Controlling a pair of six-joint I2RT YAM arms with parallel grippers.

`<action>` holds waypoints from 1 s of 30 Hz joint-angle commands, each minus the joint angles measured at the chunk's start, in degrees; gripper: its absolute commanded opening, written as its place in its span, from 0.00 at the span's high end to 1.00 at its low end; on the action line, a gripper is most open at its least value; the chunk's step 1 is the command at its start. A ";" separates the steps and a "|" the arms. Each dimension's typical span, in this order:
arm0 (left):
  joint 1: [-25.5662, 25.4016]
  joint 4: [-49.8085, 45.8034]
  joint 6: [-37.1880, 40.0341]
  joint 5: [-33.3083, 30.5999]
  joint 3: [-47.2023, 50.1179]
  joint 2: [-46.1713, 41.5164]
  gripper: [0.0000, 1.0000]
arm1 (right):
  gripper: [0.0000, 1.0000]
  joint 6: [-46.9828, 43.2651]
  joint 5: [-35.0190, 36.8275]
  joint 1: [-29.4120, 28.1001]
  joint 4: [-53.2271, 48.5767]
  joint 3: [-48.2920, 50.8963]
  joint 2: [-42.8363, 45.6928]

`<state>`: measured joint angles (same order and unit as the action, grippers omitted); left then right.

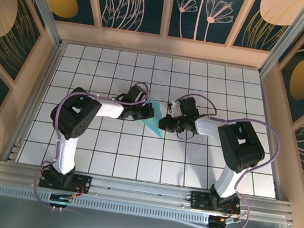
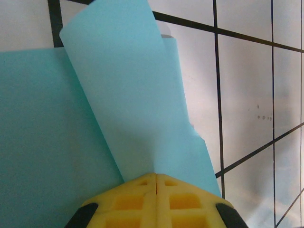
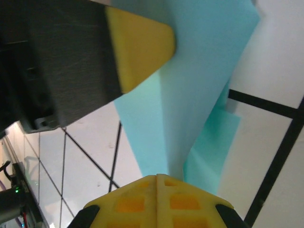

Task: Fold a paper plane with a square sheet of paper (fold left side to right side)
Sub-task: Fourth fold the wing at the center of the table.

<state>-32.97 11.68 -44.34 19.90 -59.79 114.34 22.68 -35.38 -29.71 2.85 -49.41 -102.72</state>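
Observation:
The turquoise sheet of paper [image 1: 154, 123], partly folded into a pointed shape, lies in the middle of the white grid table between my two grippers. My left gripper [image 1: 149, 112] is shut, and a raised flap of the paper [image 2: 128, 95] runs up into its yellow fingertips [image 2: 142, 187] above a flat layer [image 2: 42, 142]. From the other side my right gripper [image 1: 164, 122] is shut on a creased end of the paper [image 3: 199, 71], which narrows into its closed tips [image 3: 142, 190]. One left finger [image 3: 137, 47] rests on the paper in the right wrist view.
The grid table [image 1: 190, 166] is boxed in by wooden walls [image 1: 163, 45] on three sides. An aluminium rail [image 1: 140, 190] with both arm bases runs along the near edge. Purple cables [image 1: 273, 150] loop off both arms.

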 commanded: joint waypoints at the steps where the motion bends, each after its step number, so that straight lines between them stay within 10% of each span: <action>1: 0.19 -4.65 0.68 -2.76 0.35 2.01 1.00 | 1.00 0.54 2.75 0.14 1.36 -1.35 -1.48; 30: 0.17 6.86 -0.91 1.06 8.87 -12.29 0.97 | 1.00 -0.27 5.58 -0.52 -6.80 -1.01 -6.68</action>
<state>-32.95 14.90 -44.60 19.14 -54.33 102.98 22.87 -33.47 -29.74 1.50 -51.16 -106.04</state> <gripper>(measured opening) 0.046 0.049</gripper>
